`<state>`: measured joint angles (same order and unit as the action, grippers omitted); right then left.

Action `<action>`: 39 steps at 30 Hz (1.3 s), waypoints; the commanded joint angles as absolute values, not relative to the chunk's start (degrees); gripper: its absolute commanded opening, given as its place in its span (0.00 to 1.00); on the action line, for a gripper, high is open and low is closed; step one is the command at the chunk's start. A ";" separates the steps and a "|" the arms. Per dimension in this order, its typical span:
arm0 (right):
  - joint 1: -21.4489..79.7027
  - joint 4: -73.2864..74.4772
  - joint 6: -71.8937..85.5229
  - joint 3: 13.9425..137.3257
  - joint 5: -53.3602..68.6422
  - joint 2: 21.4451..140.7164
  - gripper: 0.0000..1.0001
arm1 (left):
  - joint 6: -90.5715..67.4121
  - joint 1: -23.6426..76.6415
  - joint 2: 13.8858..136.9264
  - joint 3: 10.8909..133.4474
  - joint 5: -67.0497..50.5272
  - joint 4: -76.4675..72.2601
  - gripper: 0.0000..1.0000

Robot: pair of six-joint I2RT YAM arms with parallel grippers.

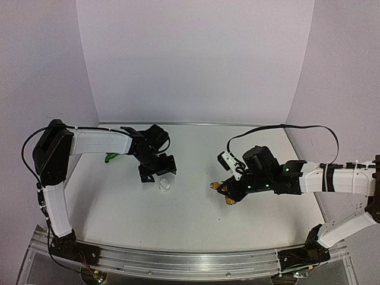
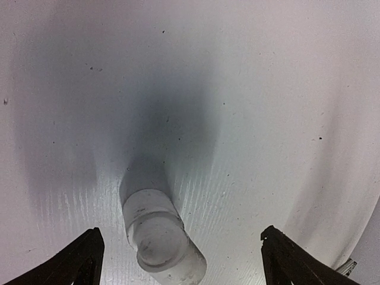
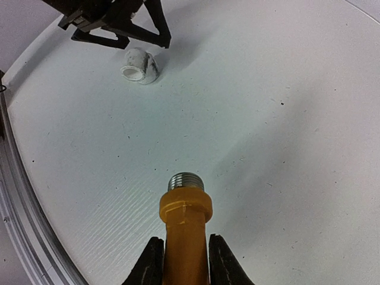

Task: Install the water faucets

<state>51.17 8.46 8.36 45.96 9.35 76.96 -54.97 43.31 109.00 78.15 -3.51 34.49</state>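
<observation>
White tabletop [image 1: 196, 214], pale walls behind. Left hand [image 1: 158, 168], jaws spread wide, hovers at a white fitting [image 2: 160, 243] that lies between its fingers [image 2: 80, 261], touching neither. Right hand [image 3: 185, 261] pinches the yellow faucet [image 3: 185, 217], whose threaded end points forward past its fingertips. Green faucet [image 1: 111, 157] lies behind the left hand, beside its arm, well apart from the right hand.

Yellow-gold on the faucet [image 3: 185, 219] in the black right hand [image 3: 185, 261], with ridged silver at its threaded tip. Plain white for the pipe fitting [image 1: 164, 186] at five o'clock of the black left hand [image 1: 157, 173]; green for the other faucet [image 1: 110, 157] at nine o'clock. White bench [image 1: 196, 225], faintly speckled; white arms [image 1: 98, 141] with black joints.
</observation>
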 commanded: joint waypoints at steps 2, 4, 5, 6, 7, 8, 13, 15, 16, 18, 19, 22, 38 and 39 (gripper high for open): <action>51.50 3.07 7.91 44.45 10.23 72.54 0.00 | -62.74 46.28 112.22 82.87 3.47 41.81 0.90; 51.50 2.10 7.80 43.34 9.81 71.40 0.00 | -63.93 46.34 113.20 83.98 4.56 42.05 0.88; 51.50 1.68 7.67 42.93 9.51 70.76 0.00 | -63.92 46.32 113.94 85.18 4.84 42.34 0.87; 51.50 1.49 7.61 42.49 9.32 70.43 0.00 | -63.97 46.38 115.00 86.22 5.16 42.80 0.86; 51.46 1.49 7.56 42.34 9.10 70.06 0.00 | -64.05 46.45 115.88 87.39 5.18 43.16 0.84; 51.50 1.45 7.56 42.15 9.09 69.77 0.00 | -64.41 46.60 116.72 88.07 5.10 43.46 0.83; 51.49 1.38 7.92 41.01 9.52 67.59 0.00 | -65.73 46.85 119.33 89.19 5.14 44.39 0.74; 51.48 1.23 8.07 40.48 9.39 66.77 0.00 | -65.87 46.90 119.94 89.88 5.74 44.92 0.70; 51.47 1.13 8.06 40.22 9.24 66.50 0.00 | -66.01 47.00 120.14 90.13 6.24 45.15 0.68; 51.47 1.12 7.99 39.88 8.81 66.10 0.00 | -66.17 47.22 120.46 90.55 6.81 45.78 0.65; 51.50 1.14 7.96 39.78 8.70 65.96 0.00 | -66.32 47.32 120.66 90.68 6.87 46.00 0.63; 51.46 1.13 7.91 39.73 8.85 65.73 0.00 | -66.48 47.92 121.19 90.79 6.85 46.35 0.57; 51.47 3.47 0.16 46.52 12.04 65.74 0.00 | -46.01 47.58 99.68 88.72 3.58 36.23 0.00; 51.45 4.54 -1.89 48.20 12.64 66.16 0.00 | -43.00 47.08 96.39 86.49 -0.22 31.85 0.00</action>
